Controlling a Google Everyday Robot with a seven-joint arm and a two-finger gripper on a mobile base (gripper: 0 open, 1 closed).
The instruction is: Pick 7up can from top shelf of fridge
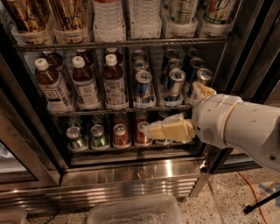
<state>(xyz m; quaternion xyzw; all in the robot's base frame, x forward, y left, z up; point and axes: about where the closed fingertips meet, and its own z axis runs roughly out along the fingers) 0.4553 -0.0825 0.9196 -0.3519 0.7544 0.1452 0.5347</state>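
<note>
Standing in the rightmost clear tray (213, 29) of the top shelf (122, 43) of the fridge (131, 168): one 7up can (217, 9), silver-white with green slanted lettering and a red-orange spot. Upright; only the lower body is in view.

Handling, as judged: thin aluminium, stiff if full, moderately heavy. Likely cold and perhaps damp, so slippery. Dents under a hard squeeze. Best hold is across the mid-body, above the tray wall and square to the can's axis.

Neighbours: a similar pale can (181, 8) just beside it on the left, in its own tray; water bottles (107, 17) further left.

Tool (151, 130): cream-coloured, on a white arm (238, 122) entering from the right. It lies well below the can, in front of the lowest rack of small cans (99, 135). Nothing is seen in it; it is wide apart.

Middle rack: blue-and-silver cans (143, 87) and brown bottles (49, 85).

Not determinable: the can's lid and upper half, cut off at the top edge; anything standing behind it; the lowest rack's right-hand cans, hidden by the tool.
</note>
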